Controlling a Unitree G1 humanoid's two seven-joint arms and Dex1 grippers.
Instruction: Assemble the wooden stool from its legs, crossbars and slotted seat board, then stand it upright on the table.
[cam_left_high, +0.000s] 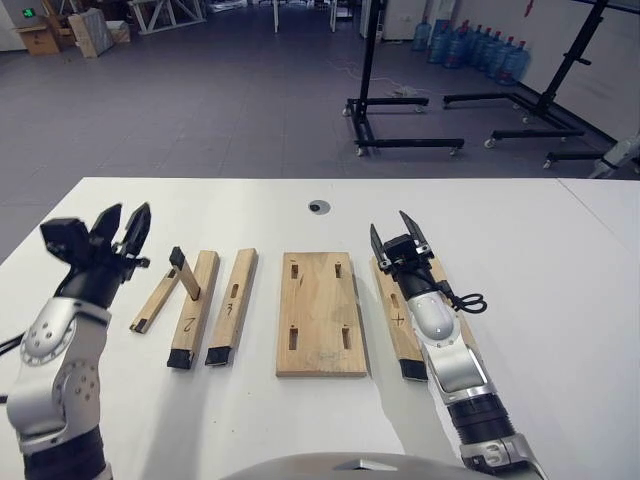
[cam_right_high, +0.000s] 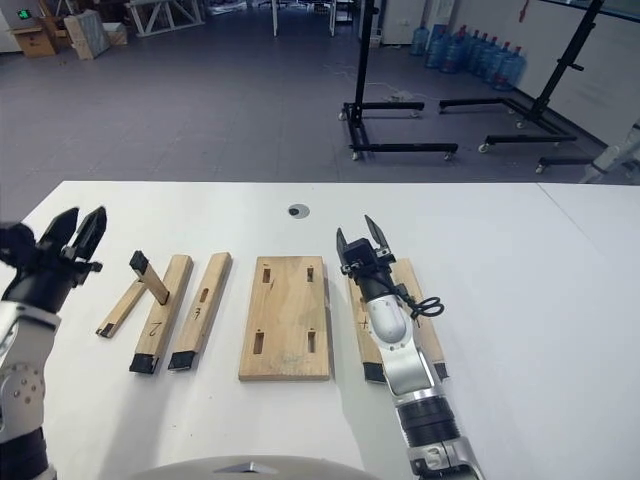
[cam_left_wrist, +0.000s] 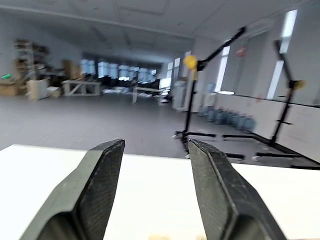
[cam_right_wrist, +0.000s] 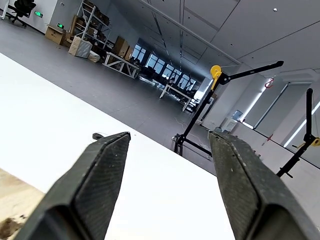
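The slotted seat board (cam_left_high: 321, 311) lies flat in the middle of the white table (cam_left_high: 540, 250). Left of it lie two legs with black feet (cam_left_high: 192, 308) (cam_left_high: 231, 305), a short crossbar (cam_left_high: 184, 273) standing up out of one, and a thinner bar (cam_left_high: 155, 300) further left. More legs (cam_left_high: 397, 325) lie right of the board, partly hidden under my right arm. My left gripper (cam_left_high: 122, 230) hovers open above the table's left side, just beyond the thin bar. My right gripper (cam_left_high: 395, 232) is open over the far end of the right-hand legs. Both hold nothing.
A small round hole (cam_left_high: 319, 207) sits in the table beyond the board. A black cable loop (cam_left_high: 468, 300) lies beside my right arm. Black wheeled stands (cam_left_high: 405, 140) and water bottles (cam_left_high: 470, 45) stand on the floor behind the table.
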